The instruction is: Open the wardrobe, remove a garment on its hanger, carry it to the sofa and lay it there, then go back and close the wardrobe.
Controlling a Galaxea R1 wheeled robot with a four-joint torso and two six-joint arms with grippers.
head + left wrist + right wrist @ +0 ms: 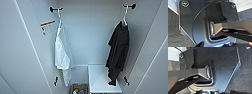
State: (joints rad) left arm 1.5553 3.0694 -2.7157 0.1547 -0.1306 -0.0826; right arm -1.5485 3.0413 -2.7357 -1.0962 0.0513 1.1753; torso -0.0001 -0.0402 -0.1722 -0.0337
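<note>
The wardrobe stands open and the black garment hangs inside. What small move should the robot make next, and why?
Probably raise the right arm toward the hanger hook at the black bracket. The wardrobe is already open, and the black garment hangs on that side, untouched, its hem over a white shelf. The white garment on the other bracket should stay.

Black garment (117, 53) in open wardrobe (92, 35)

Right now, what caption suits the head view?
Open wardrobe: black garment hanging right, white garment left.
</note>
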